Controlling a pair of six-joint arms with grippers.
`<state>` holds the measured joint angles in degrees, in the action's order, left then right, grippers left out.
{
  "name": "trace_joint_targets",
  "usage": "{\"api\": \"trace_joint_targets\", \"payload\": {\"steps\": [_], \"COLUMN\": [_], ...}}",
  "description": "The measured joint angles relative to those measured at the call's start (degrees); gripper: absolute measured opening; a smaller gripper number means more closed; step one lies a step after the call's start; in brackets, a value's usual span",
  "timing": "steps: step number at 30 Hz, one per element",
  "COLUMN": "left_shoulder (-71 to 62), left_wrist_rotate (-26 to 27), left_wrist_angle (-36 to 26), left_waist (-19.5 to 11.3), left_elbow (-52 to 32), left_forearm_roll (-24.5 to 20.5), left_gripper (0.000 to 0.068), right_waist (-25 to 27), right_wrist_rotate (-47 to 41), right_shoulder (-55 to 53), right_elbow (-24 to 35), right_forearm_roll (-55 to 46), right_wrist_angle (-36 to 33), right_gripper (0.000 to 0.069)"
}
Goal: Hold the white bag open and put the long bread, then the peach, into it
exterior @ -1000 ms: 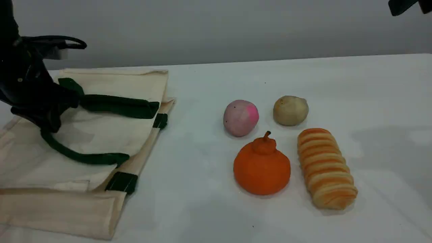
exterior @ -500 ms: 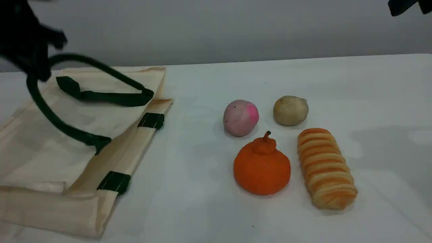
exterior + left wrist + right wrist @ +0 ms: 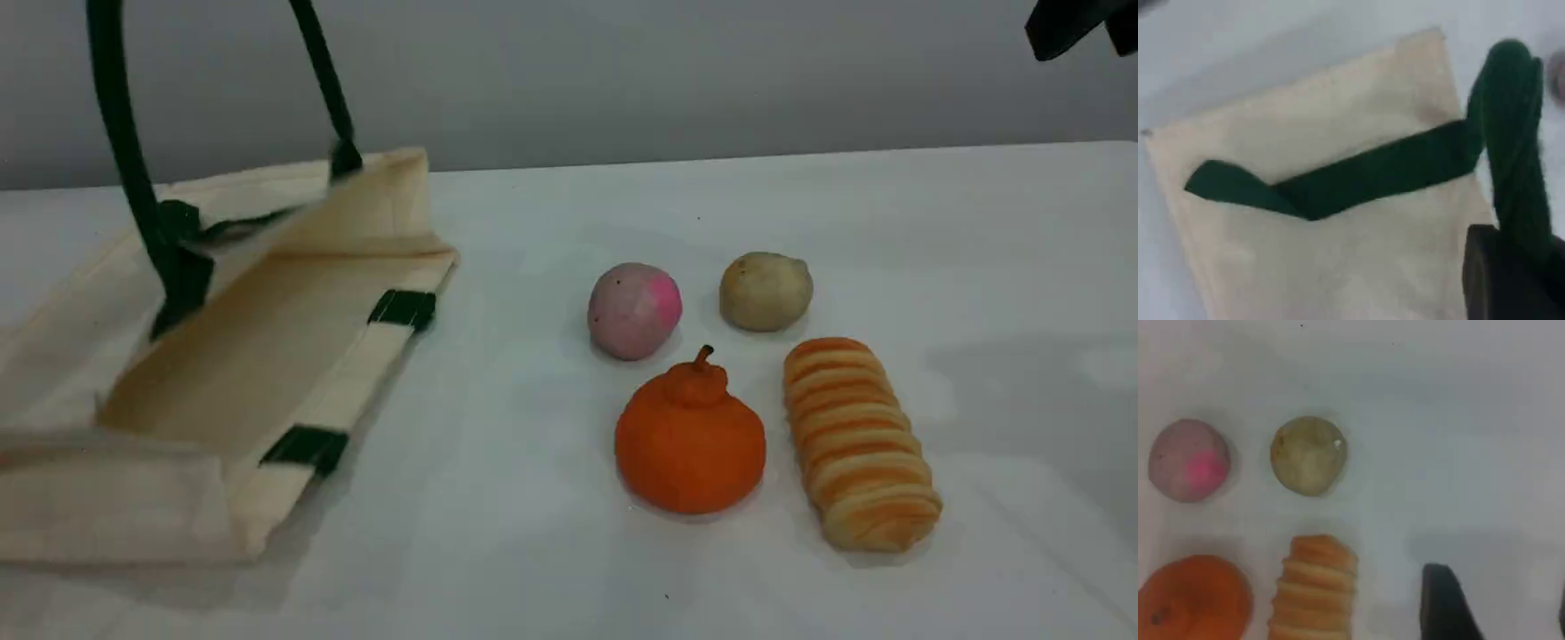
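Note:
The white bag [image 3: 373, 209] lies at the table's left, its mouth facing right and gaping. One green handle [image 3: 116, 133] is pulled taut, up past the top edge of the scene view. In the left wrist view that handle [image 3: 1515, 133] runs into my left gripper [image 3: 1525, 260], which is shut on it above the white bag [image 3: 1338, 253]. The long bread [image 3: 858, 440] [image 3: 1315, 587] lies at the right front. The peach [image 3: 633, 309] [image 3: 1188, 460] sits mid-table. My right gripper [image 3: 1093, 27] [image 3: 1501, 607] hangs high at the right, open and empty, right of the bread.
A bright orange stemmed fruit [image 3: 690, 440] [image 3: 1195, 597] stands between the peach and the bread. A beige lump [image 3: 765, 291] [image 3: 1308, 455] sits behind the bread. The bag's second handle [image 3: 231, 227] [image 3: 1358, 177] lies flat on the cloth. A grey wall runs behind the table.
My left gripper has risen out of the scene view's top with the green handle, lifting the bag's upper side so that the mouth gapes. The right gripper and the foods have not moved.

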<state>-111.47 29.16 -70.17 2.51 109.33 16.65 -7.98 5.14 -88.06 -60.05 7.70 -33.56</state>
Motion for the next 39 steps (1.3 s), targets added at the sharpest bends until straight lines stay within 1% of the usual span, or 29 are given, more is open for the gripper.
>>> {"api": "trace_joint_targets", "payload": {"steps": [4,11,15,19,24,27,29,31,35,39], "left_shoulder": [3.1,8.21,10.9,12.98,13.22,13.22,13.22,13.22,13.22,13.22], "left_wrist_rotate": [2.77,9.39,11.77,14.23,14.21,14.26,15.57,16.74,16.74,16.81], "left_wrist_angle": [-0.06,-0.06,-0.01,-0.01,0.1,0.1,0.16,0.16,0.27,0.32], "left_waist": [0.0,0.0,0.0,0.0,0.0,0.12,0.68,1.71,3.5,3.49], "left_elbow": [0.0,0.0,0.0,0.0,-0.05,-0.05,-0.05,-0.05,-0.05,-0.05], "left_forearm_roll": [2.25,10.96,13.53,13.93,13.88,14.87,16.14,16.42,16.35,16.36], "left_gripper": [0.0092,0.0092,0.0092,0.0092,0.0092,0.0092,0.0092,0.0092,0.0092,0.0092], "right_waist": [0.0,-0.05,-0.05,-0.05,-0.05,-0.05,-0.05,-0.05,-0.17,-1.98], "right_wrist_rotate": [0.0,0.58,1.08,1.38,1.37,1.37,1.37,1.37,1.56,1.72], "right_shoulder": [0.0,0.0,-0.06,-0.86,-3.9,-6.65,-8.69,-10.92,-14.67,-18.17], "right_elbow": [0.0,0.0,0.05,0.05,0.05,0.1,0.1,0.1,0.1,0.1], "right_forearm_roll": [0.04,0.04,0.04,0.06,0.06,0.6,1.54,2.68,4.59,5.91], "right_wrist_angle": [-0.04,-0.64,-1.22,-2.76,-5.2,-6.63,-6.52,-6.2,-5.48,-3.65], "right_gripper": [0.0335,0.0335,0.0335,0.0335,0.0335,0.0335,0.0335,0.0335,0.0335,0.0348]}}
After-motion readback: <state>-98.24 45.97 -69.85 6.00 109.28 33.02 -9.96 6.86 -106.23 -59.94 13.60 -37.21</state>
